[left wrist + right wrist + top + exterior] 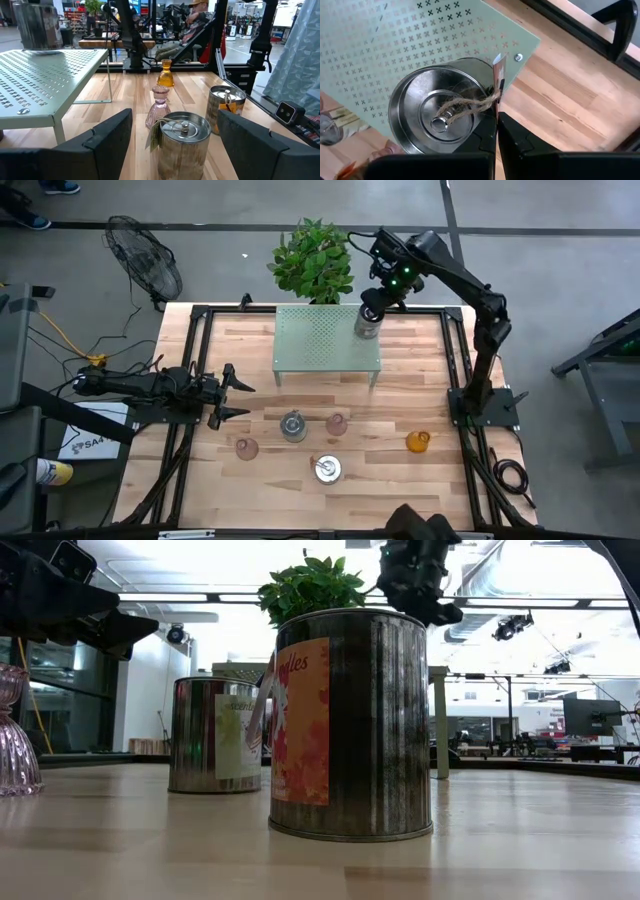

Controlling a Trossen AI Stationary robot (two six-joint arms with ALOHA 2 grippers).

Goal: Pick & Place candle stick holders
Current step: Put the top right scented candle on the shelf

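One silver holder (367, 322) is at the far right corner of the green perforated shelf (320, 340), and my right gripper (373, 304) is shut on it from above. On the table stand two silver holders (293, 425) (327, 469), two pink glass ones (337, 424) (246, 448) and an amber one (418, 441). My left gripper (235, 395) is open and empty at the table's left, pointing toward the nearer silver holder (182, 140), which stands ahead of its fingers, apart from them. My right gripper pinches the silver holder's rim wall (492, 102) beside its paper tag, one finger (482, 135) on the inner side and one outside. The fingers point down from above. The holder stays upright over the shelf's corner; I cannot tell whether its base rests on the shelf.
A potted plant (313, 260) stands behind the shelf's far edge. Black frame rails run along the table's left (185, 380) and right (462, 370) sides. Bare wood lies between the shelf and the holders. A fan (145, 265) stands off the table.
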